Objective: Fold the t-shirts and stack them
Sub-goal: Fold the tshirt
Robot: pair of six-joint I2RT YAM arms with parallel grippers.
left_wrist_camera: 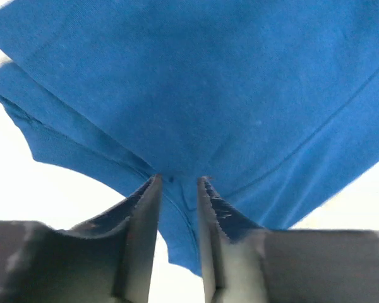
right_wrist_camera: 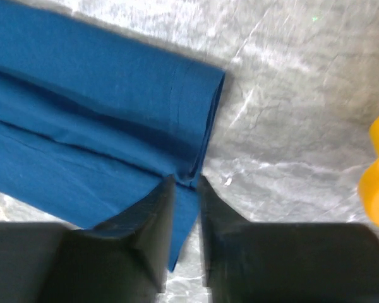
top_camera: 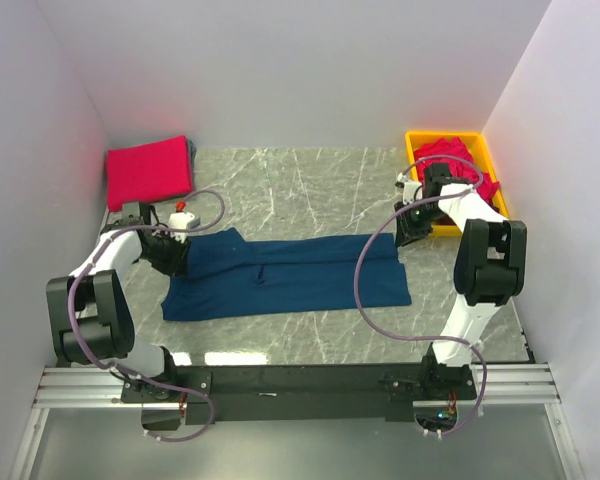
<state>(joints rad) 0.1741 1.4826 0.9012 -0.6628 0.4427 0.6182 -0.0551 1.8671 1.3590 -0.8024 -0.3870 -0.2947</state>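
Observation:
A navy blue t-shirt [top_camera: 290, 275] lies folded lengthwise into a long strip across the middle of the table. My left gripper [top_camera: 177, 250] is at its left end, opening at the cloth edge [left_wrist_camera: 177, 208]. My right gripper [top_camera: 412, 230] is at the strip's far right corner, opening at the folded hem [right_wrist_camera: 188, 189]. A folded red-pink t-shirt [top_camera: 148, 170] lies at the back left. More red-pink t-shirts [top_camera: 458, 165] are heaped in the yellow bin [top_camera: 416, 142] at the back right.
The grey marble table [top_camera: 310, 180] is walled in white on three sides. The yellow bin shows at the right edge of the right wrist view [right_wrist_camera: 376, 173]. The black rail [top_camera: 300, 380] runs along the near edge.

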